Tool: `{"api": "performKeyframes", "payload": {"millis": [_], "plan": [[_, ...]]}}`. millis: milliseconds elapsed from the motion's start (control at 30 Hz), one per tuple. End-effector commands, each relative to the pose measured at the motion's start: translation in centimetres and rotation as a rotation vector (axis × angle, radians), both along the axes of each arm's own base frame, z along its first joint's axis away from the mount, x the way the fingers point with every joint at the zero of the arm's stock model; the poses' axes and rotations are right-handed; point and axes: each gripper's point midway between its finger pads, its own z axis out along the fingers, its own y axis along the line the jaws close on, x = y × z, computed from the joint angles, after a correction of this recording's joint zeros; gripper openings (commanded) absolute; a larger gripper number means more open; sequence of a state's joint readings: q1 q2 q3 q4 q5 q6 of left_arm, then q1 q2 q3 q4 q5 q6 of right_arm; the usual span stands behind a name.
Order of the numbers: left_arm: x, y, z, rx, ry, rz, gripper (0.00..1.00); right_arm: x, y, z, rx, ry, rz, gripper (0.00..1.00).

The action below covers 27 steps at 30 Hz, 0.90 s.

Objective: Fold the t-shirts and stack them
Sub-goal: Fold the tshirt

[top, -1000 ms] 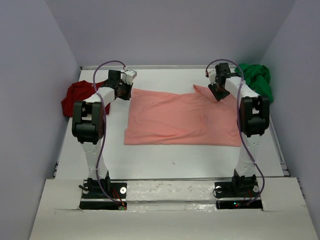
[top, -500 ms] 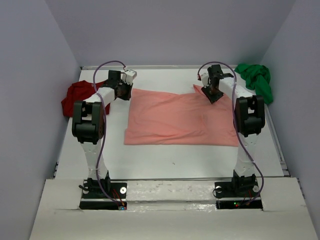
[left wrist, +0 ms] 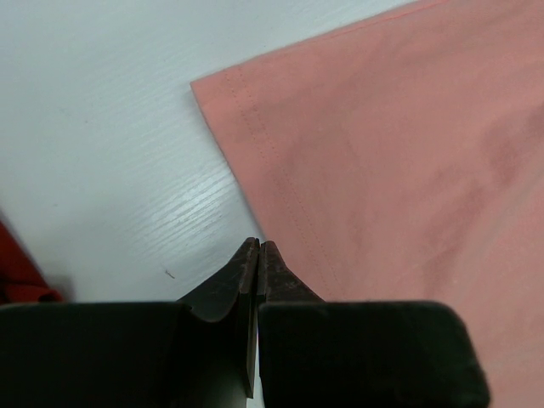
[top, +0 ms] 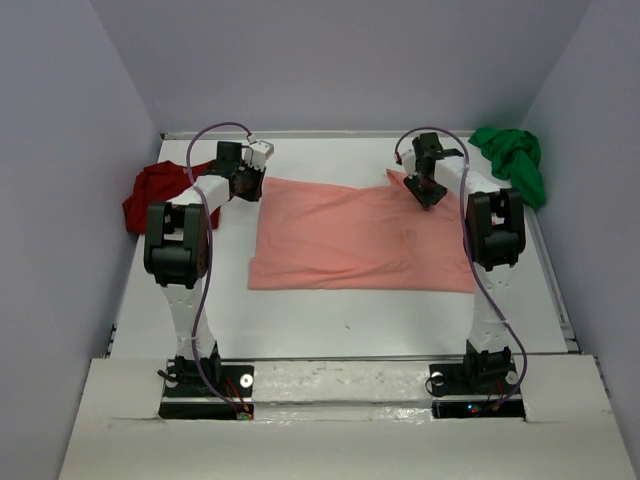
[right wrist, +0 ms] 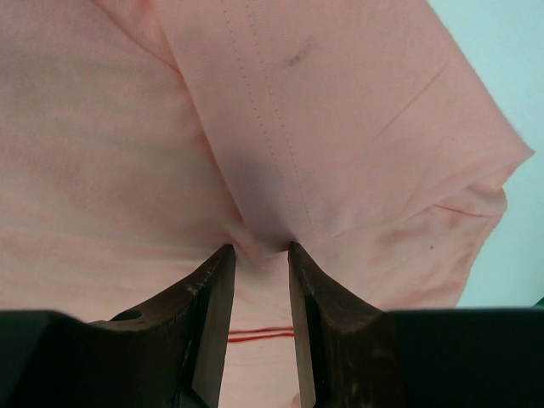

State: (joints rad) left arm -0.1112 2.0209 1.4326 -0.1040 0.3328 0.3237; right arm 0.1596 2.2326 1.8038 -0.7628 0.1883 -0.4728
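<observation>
so the left gripper (left wrist: 257, 248) sits shut at the far-left hem of the salmon-pink t-shirt (top: 360, 235), right gripper (right wrist: 259, 248) half-closed, over its far-right sleeve fold.

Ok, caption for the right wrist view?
Right gripper open over a fold of the salmon-pink t-shirt beside a stitched hem.

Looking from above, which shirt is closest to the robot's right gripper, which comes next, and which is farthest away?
From the right gripper:
1. salmon-pink shirt, right under it.
2. green shirt, in the far right corner.
3. dark red shirt, far across on the left side.
</observation>
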Motion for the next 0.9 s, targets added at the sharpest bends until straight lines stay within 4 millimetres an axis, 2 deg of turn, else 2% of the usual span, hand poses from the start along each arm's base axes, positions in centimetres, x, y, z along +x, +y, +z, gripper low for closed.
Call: {"api": "performKeyframes", "payload": {"millis": [0,100,233,333,367,533,700,800,867], "plan": [[0.1,-0.3,1.3,-0.010,-0.035,-0.015,0.11,2.0,-0.2,2.3,-0.023,-0.096,-0.016,0.37],[0.0,-0.3,1.2,-0.012,-0.032,-0.017,0.11,2.1,-0.3,2.5,-0.027,-0.104,-0.019,0.36],[-0.1,-0.3,1.2,-0.011,-0.031,-0.018,0.11,2.2,-0.5,2.2,-0.038,-0.102,-0.029,0.31],[-0.1,-0.3,1.2,-0.012,-0.031,-0.019,0.11,2.3,-0.5,2.0,-0.042,-0.101,-0.033,0.21],[-0.1,-0.3,1.2,-0.013,-0.031,-0.020,0.11,2.2,-0.5,1.9,-0.042,-0.098,-0.033,0.14],[-0.2,-0.4,1.1,-0.013,-0.030,-0.024,0.11,2.1,-0.6,1.8,-0.044,-0.095,-0.035,0.00],[-0.2,-0.4,1.2,-0.013,-0.030,-0.024,0.11,2.3,-0.5,2.2,-0.042,-0.106,-0.035,0.00],[-0.3,-0.4,1.2,-0.013,-0.032,-0.026,0.11,2.7,-0.5,3.1,-0.037,-0.128,-0.038,0.00],[-0.2,-0.3,1.2,-0.010,-0.034,-0.025,0.11,3.4,-0.4,4.5,-0.033,-0.165,-0.040,0.00]]}}
